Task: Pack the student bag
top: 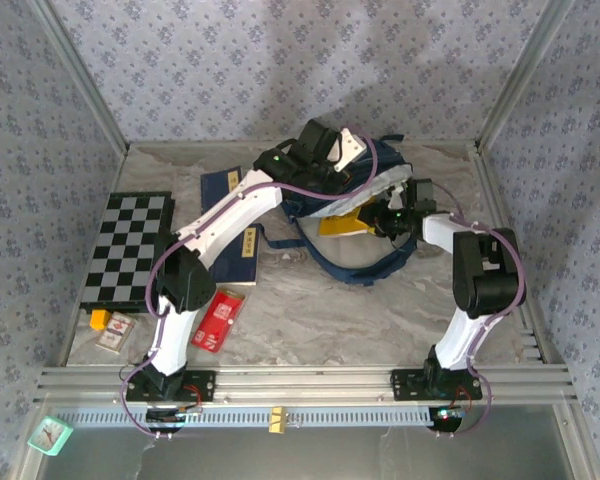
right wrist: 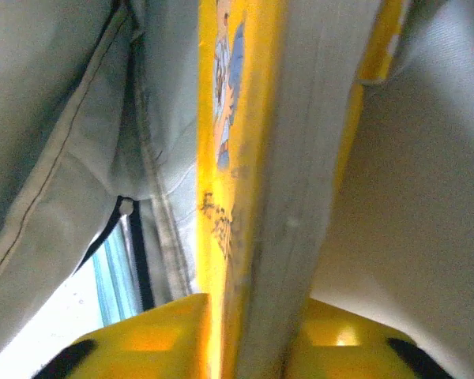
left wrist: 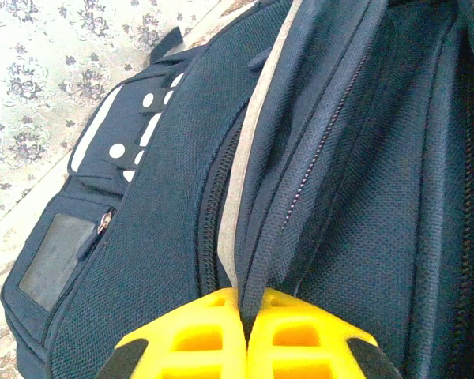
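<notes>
Since bag (left wrist: 363, 197) is soft/floppy, L pincer (left wrist: 245, 328) clamps zip rim (left wrist: 257, 253); R pincer (right wrist: 249, 320) straddles stiff book (right wrist: 253, 158), grip unclear.

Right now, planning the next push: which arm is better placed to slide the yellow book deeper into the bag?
Right: the yellow book sits between the fingers of the right gripper, inside the student bag; the left gripper is pinching the bag's opening edge.

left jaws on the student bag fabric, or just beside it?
Touching. Left wrist view: the left gripper has its jaws shut on a fold of the student bag, fabric pinched between them.
</notes>
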